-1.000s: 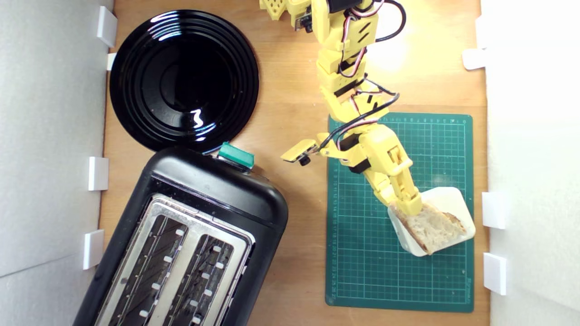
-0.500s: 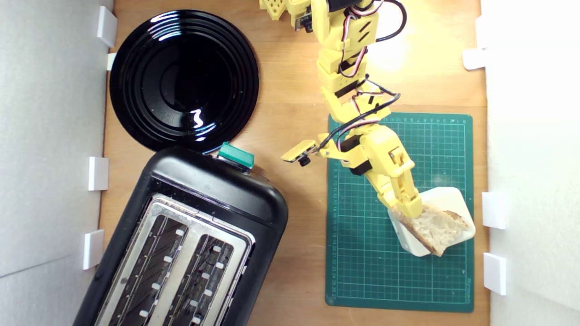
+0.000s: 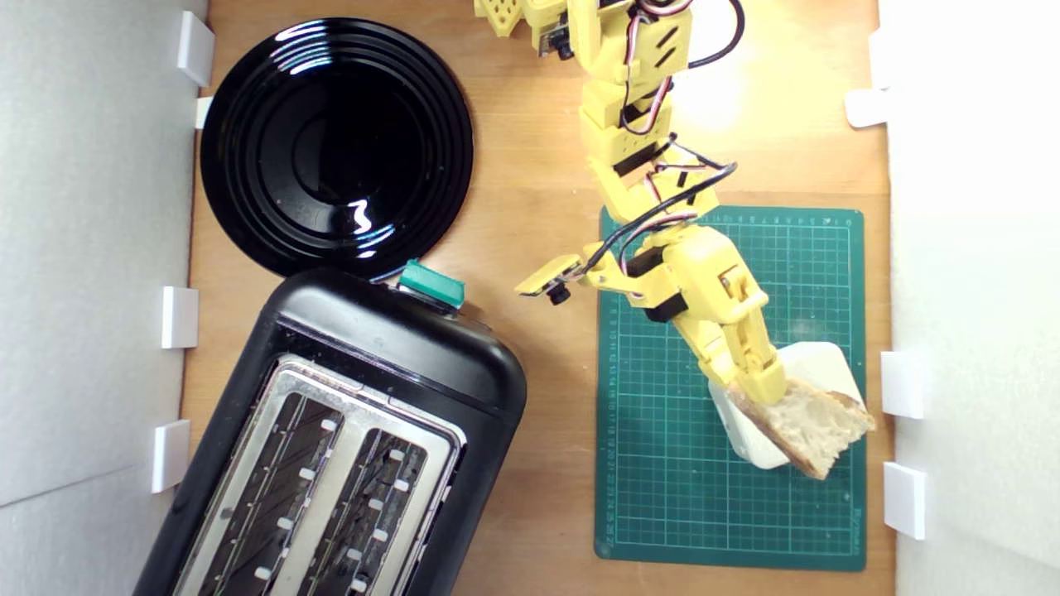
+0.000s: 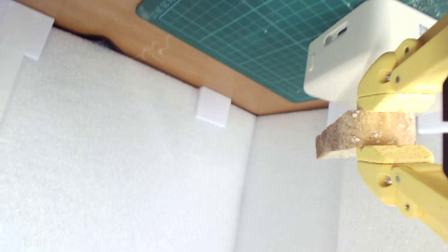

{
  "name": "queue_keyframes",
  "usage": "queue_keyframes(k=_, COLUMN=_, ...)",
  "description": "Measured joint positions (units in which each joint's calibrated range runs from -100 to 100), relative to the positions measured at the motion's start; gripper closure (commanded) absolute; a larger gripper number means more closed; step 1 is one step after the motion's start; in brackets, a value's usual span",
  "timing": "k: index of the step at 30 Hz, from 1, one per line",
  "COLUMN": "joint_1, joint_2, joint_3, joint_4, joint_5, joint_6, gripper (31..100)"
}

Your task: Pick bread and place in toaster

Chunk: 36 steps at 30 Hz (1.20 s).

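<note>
The bread (image 3: 816, 426) is a pale holey wedge with a tan crust, held above the white rounded block (image 3: 749, 434) at the exterior view's right. My yellow gripper (image 3: 758, 389) is shut on its near end. In the wrist view the bread (image 4: 364, 133) sits squeezed between the two yellow fingers (image 4: 395, 103), my gripper (image 4: 392, 129) clamping it by the crust. The black toaster (image 3: 348, 447) with its silvery two-slot top and teal lever (image 3: 431, 285) stands at the exterior view's lower left, well apart from the gripper.
A round glossy black plate (image 3: 335, 145) lies behind the toaster. The green cutting mat (image 3: 662, 463) carries the white block (image 4: 350, 59). White foam walls (image 4: 122, 175) with white clips (image 3: 903, 385) line both sides of the wooden table (image 3: 546, 463).
The gripper has risen with the bread and swung it toward the exterior view's right, so the slice now overhangs the white block's edge instead of lying on it.
</note>
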Motion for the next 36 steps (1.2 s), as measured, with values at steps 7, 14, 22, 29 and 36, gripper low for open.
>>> queue_keyframes(k=7, joint_1=0.0, joint_2=-10.5, joint_3=0.09, joint_4=0.0, joint_5=11.44, joint_6=0.0, gripper=74.7)
queue_keyframes(k=14, joint_1=0.0, joint_2=-25.79, joint_3=0.18, joint_4=0.0, joint_5=26.44, joint_6=-0.05, gripper=74.3)
queue_keyframes(k=22, joint_1=0.0, joint_2=-45.02, joint_3=0.28, joint_4=-0.36, joint_5=43.47, joint_6=0.05, gripper=74.2)
queue_keyframes(k=29, joint_1=0.0, joint_2=-54.01, joint_3=-6.75, joint_4=-0.18, joint_5=58.9, joint_6=0.31, gripper=74.7)
queue_keyframes(k=36, joint_1=0.0, joint_2=-55.61, joint_3=-26.17, joint_4=-0.18, joint_5=79.24, joint_6=3.1, gripper=74.7)
